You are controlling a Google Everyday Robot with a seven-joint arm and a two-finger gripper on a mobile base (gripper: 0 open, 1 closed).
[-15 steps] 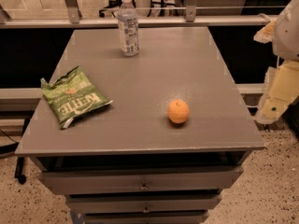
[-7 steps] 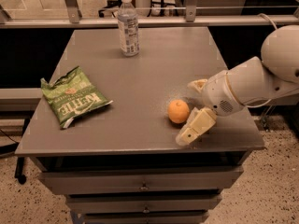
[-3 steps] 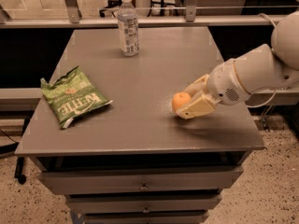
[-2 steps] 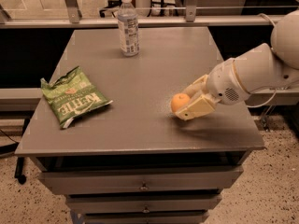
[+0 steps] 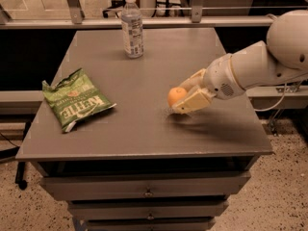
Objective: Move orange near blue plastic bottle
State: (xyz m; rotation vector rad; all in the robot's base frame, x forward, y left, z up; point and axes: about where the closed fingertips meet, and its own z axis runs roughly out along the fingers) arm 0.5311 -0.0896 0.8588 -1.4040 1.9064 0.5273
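My gripper [image 5: 183, 99], at centre-right of the frame, has its fingers closed around the orange [image 5: 175, 94] low over the counter [image 5: 144, 134], the grip I need to carry it to the blue plastic bottle [image 5: 132, 25] standing well apart at the upper edge.

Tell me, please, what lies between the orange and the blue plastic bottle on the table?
Only bare tabletop, as the camera view shows. The gripper holds the orange right of centre; the blue plastic bottle stands at the far edge.
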